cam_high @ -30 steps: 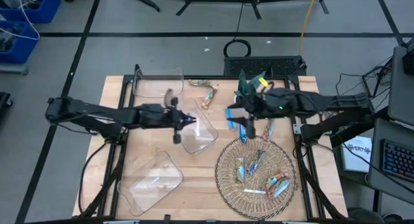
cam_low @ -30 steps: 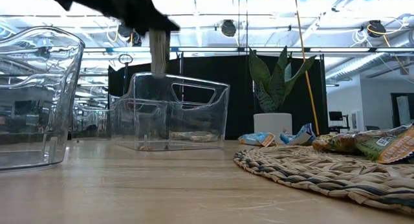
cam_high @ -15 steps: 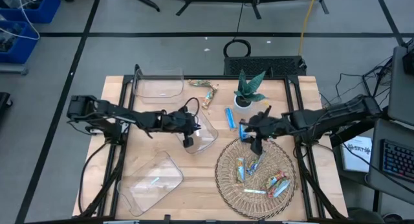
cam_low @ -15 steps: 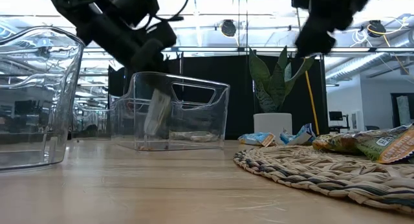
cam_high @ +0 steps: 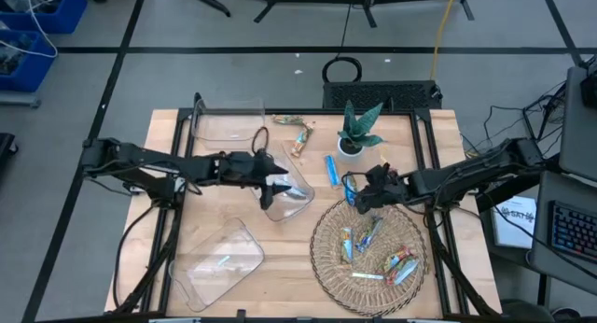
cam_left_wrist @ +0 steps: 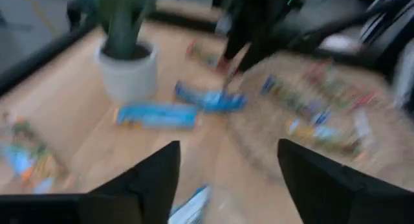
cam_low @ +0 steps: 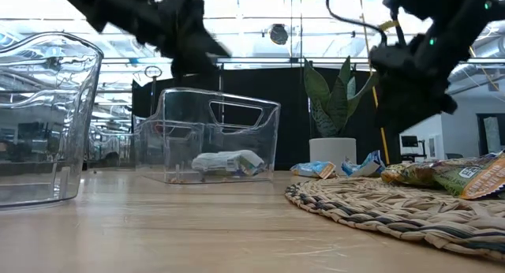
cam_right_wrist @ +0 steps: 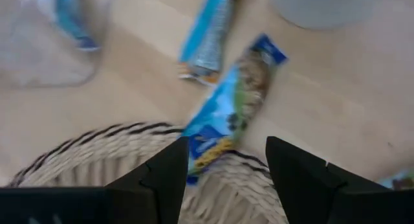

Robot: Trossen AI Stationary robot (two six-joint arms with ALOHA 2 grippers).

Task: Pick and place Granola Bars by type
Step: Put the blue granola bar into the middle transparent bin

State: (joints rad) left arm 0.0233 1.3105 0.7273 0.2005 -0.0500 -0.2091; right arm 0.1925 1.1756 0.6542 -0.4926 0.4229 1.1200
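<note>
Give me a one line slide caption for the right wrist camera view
Open right gripper poised over a blue-wrapped granola bar lying across the woven wicker mat's edge.

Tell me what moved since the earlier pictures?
The left tool let go of a silver-blue bar, which now lies in the clear bin. The right tool came down over a blue bar at the woven mat. The plant stayed.

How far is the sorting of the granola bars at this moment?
Early stage. Done: one bar lies in the middle clear bin. In hand: nothing; the left gripper is open above the middle bin, and the right gripper is open over a blue bar at the woven tray's edge. Left: several bars on the tray and table.
</note>
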